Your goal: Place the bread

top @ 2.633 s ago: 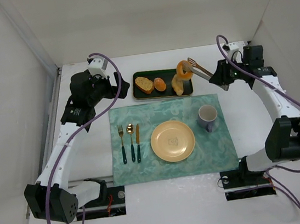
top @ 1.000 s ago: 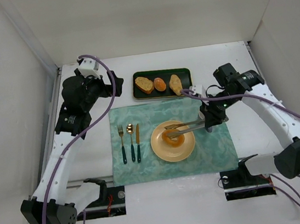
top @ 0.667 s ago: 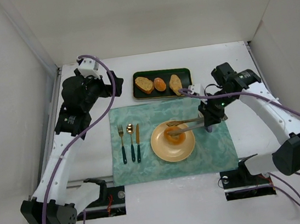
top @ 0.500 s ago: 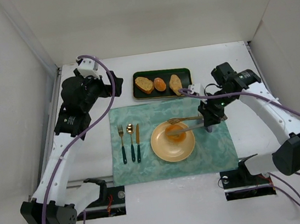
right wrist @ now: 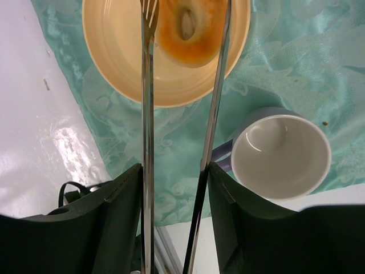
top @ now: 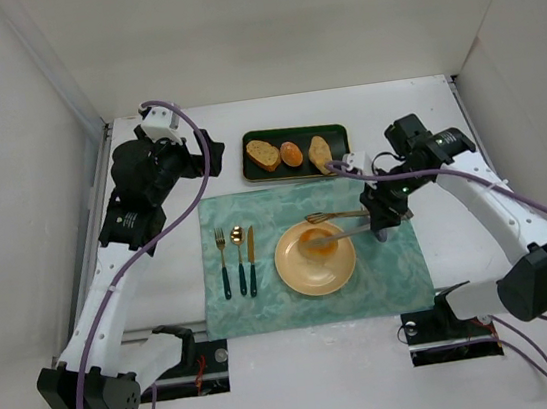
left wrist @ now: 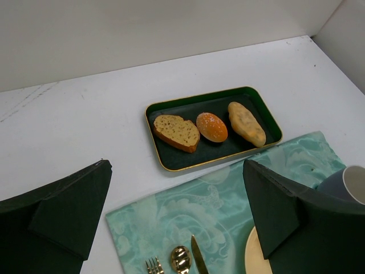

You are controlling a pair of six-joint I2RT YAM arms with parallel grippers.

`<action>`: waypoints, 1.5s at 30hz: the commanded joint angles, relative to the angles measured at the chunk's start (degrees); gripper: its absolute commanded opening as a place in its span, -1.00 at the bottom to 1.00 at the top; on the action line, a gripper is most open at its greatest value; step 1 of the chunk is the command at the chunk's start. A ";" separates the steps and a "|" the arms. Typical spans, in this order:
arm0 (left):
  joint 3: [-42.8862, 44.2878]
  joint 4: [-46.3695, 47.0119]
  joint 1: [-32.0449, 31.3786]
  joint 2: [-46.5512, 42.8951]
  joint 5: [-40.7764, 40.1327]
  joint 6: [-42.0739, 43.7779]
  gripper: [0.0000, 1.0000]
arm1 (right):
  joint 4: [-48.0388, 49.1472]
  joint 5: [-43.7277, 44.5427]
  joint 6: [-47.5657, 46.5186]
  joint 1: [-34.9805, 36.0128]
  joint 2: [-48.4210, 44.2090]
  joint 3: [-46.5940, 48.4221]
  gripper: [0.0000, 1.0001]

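The bread (top: 319, 240), a golden-brown ring with a centre hole, lies on the yellow plate (top: 313, 276) on the teal placemat. In the right wrist view the bread (right wrist: 188, 25) sits right of the plate's (right wrist: 114, 51) centre. My right gripper (top: 384, 212) (right wrist: 174, 171) holds metal tongs (right wrist: 147, 114). The tong arms are spread and straddle the bread; whether they touch it is unclear. My left gripper (top: 187, 160) (left wrist: 177, 171) is open and empty, high above the mat's far-left corner.
A dark green tray (top: 337, 132) (left wrist: 188, 154) at the back holds a toasted slice and two oval rolls. A grey mug (right wrist: 280, 157) (left wrist: 351, 182) stands right of the plate, under my right gripper. Fork, spoon and knife (top: 237, 260) lie left of the plate.
My right arm carried the bread in the tongs from above the tray down to the plate. Over the last second the tong arms have spread and the bread rests on the plate.
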 commanded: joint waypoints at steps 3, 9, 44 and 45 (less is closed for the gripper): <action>0.11 3.00 -0.16 -1.67 -0.23 0.72 1.00 | 6.48 -0.84 3.74 0.41 -2.46 4.99 0.06; 0.11 3.00 -0.16 -1.67 -0.23 0.72 1.00 | 16.83 -1.37 11.73 0.41 -1.76 8.59 0.06; -0.42 3.53 -0.16 -1.67 0.30 0.72 1.00 | 39.54 5.66 7.18 -43.53 4.91 -7.84 0.04; -0.42 3.53 -0.16 -1.67 0.30 0.72 1.00 | 39.54 5.66 7.18 -43.53 5.44 -7.84 0.04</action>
